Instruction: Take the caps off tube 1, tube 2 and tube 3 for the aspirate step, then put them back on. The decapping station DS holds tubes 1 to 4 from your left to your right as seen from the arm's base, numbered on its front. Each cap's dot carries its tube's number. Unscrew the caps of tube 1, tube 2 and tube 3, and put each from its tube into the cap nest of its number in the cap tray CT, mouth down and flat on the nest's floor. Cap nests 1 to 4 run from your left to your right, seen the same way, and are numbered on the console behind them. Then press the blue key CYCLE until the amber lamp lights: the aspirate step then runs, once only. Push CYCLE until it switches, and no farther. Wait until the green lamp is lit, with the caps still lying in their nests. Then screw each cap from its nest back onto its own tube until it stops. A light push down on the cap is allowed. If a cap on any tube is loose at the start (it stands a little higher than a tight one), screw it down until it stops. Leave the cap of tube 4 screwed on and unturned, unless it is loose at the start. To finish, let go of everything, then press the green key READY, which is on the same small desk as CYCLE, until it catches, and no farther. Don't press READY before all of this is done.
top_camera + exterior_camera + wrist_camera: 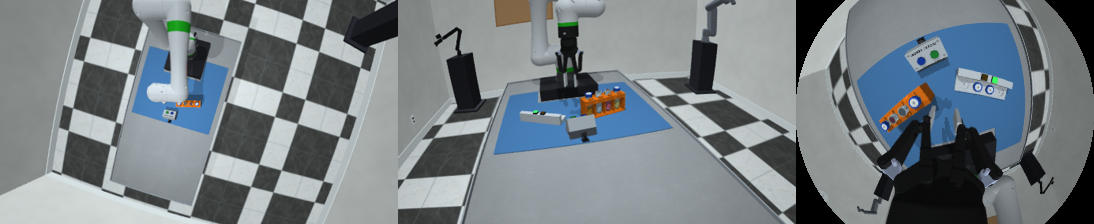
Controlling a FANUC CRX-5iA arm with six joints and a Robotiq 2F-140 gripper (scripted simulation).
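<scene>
The orange decapping station (583, 105) (188, 104) (903, 111) stands on the blue mat (635, 114). Its leftmost tube in the exterior view carries a blue cap (588, 95). So does the rightmost. The two middle tube tops look pale, and I cannot tell whether they carry caps. The white cap tray (541, 117) (984, 84) lies left of the station, with a green lamp (535, 111) (994, 80) lit on its console. Small round caps show in its nests in the wrist view. My gripper (570, 80) (944, 112) hangs high between station and tray, in front of the arm's base. Its fingers are partly open with nothing between them.
The small key desk (581, 127) (170, 114) (925, 58) with its blue key (921, 60) and green key (935, 55) stands in front of the station. The arm's black base block (550, 92) is behind. Black camera stands (465, 83) (703, 67) stand on the floor at both sides.
</scene>
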